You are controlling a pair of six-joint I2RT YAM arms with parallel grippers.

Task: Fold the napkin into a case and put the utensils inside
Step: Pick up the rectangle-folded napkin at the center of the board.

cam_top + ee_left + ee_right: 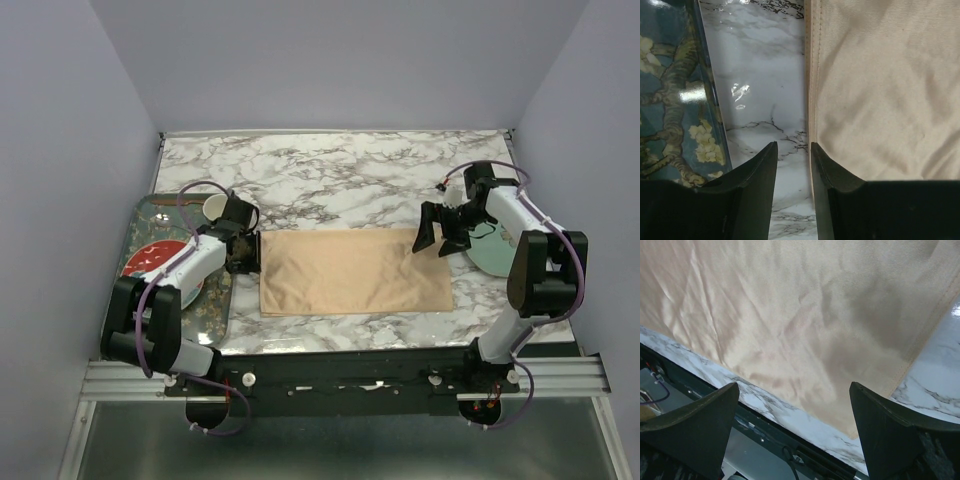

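The peach-orange napkin point(350, 270) lies flat on the marble table as a wide folded rectangle. It also shows in the left wrist view point(880, 90) and the right wrist view point(790, 305). My left gripper point(243, 256) is low at its left edge, jaws a narrow gap apart and empty point(792, 146). One finger stands over the cloth's hem, the other over bare marble. My right gripper point(432, 238) hovers wide open and empty above the napkin's right end point(794, 386). Utensils show on the back part of the tray at the left.
A grey-blue patterned tray point(215, 305) sits at the left with a red plate point(150, 258) and a white cup point(214, 208); the tray's edge shows in the left wrist view point(670, 100). A pale green plate point(492, 255) lies under the right arm. The table's front rail point(765, 430) is near.
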